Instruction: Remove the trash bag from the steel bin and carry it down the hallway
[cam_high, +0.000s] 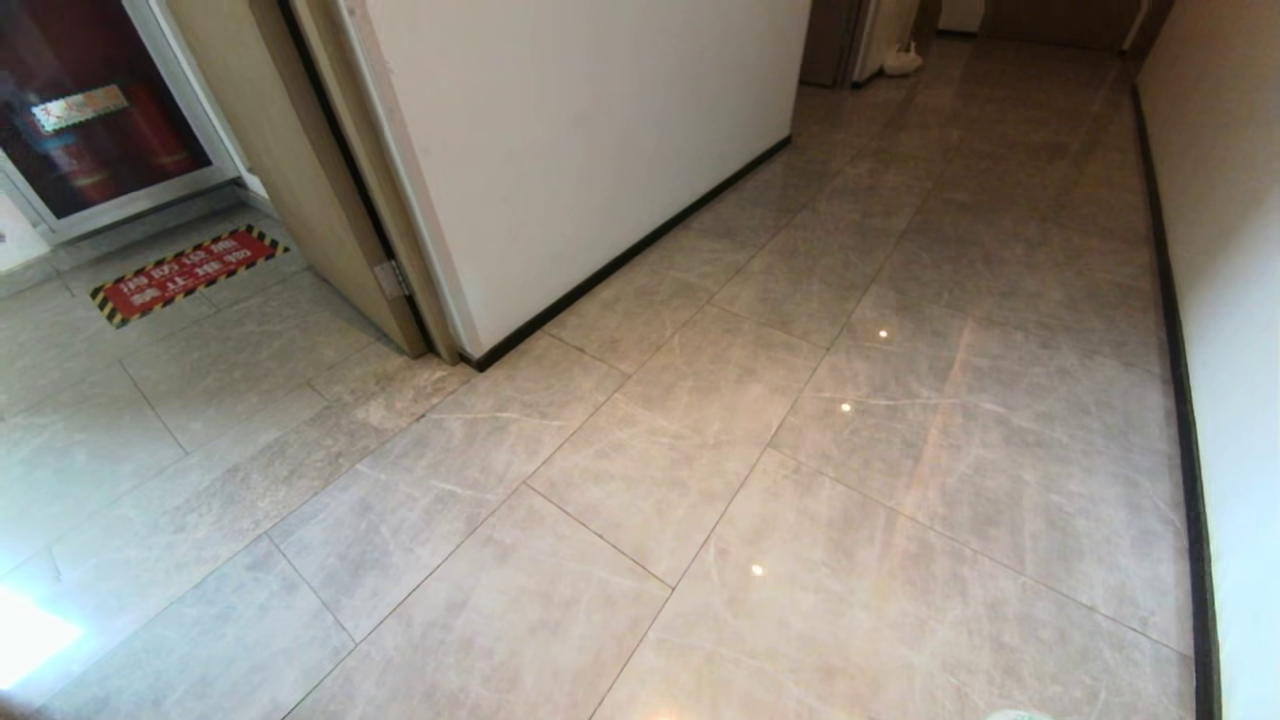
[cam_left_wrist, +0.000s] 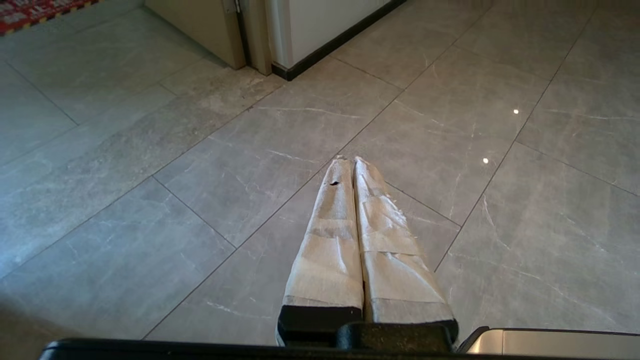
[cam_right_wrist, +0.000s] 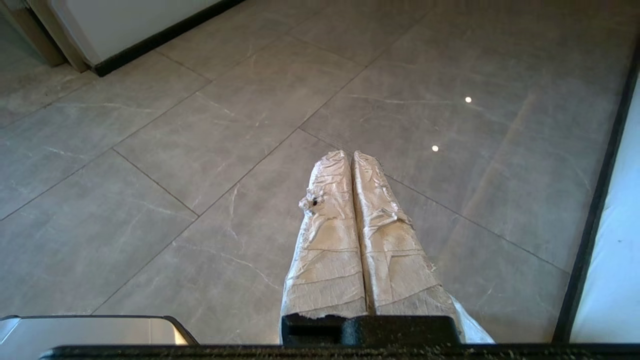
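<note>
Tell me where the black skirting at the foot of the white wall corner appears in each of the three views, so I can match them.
Head view: the black skirting runs along the white wall, from the centre toward the upper right.
Left wrist view: the skirting is at the top centre, past the left gripper.
Right wrist view: it is at the upper left.
Shared landmark: two bright light spots on the glossy hallway floor.

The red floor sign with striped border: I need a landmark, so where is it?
In the head view the red floor sign lies far left on the tiles, before the glass-fronted cabinet, left of the wooden door frame.
</note>
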